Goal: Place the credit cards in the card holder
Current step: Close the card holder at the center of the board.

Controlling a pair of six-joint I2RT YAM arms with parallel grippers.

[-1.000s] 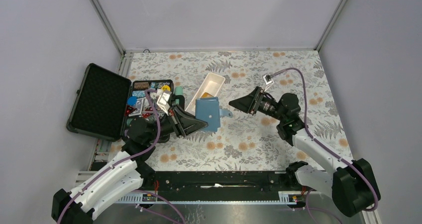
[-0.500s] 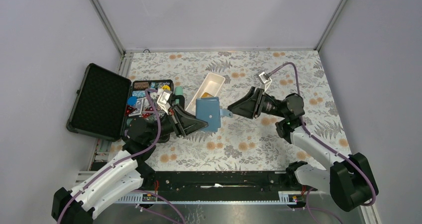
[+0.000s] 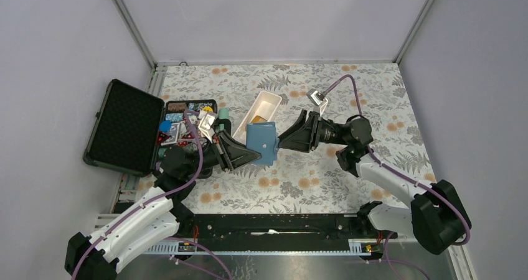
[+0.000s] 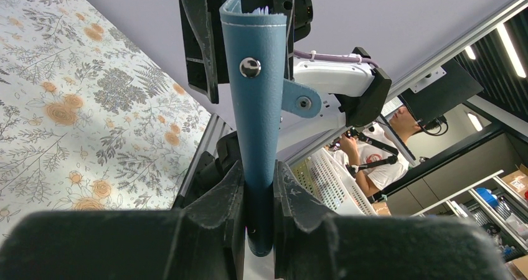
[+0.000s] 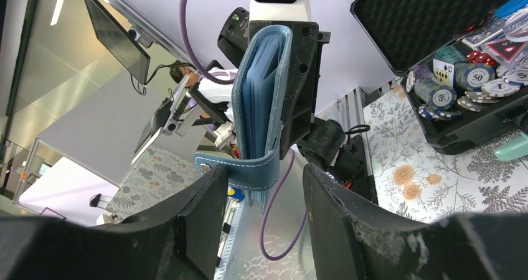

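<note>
The teal-blue card holder [image 3: 261, 142] is held off the table, closed. My left gripper [image 3: 251, 156] is shut on its spine edge; the left wrist view shows the card holder [image 4: 258, 99] pinched between the fingers [image 4: 218, 199]. My right gripper [image 3: 284, 140] is open, its jaws on either side of the card holder's open edge, one finger against the snap tab [image 5: 240, 167]. The card holder's lighter blue pages [image 5: 256, 87] face the right wrist camera. A golden-orange credit card [image 3: 264, 110] lies in the white tray. The dark credit card is not visible.
The long white tray [image 3: 251, 123] stands just behind the card holder. The open black foam-lined case [image 3: 124, 126] with several chips and trinkets [image 3: 184, 121] is at the left; the chips also show in the right wrist view [image 5: 461, 81]. A teal cylinder [image 3: 223, 114] lies beside the case.
My right arm has swung left toward the card holder, and its open jaws now straddle the card holder's open edge. The left gripper and the card holder have barely moved.
</note>
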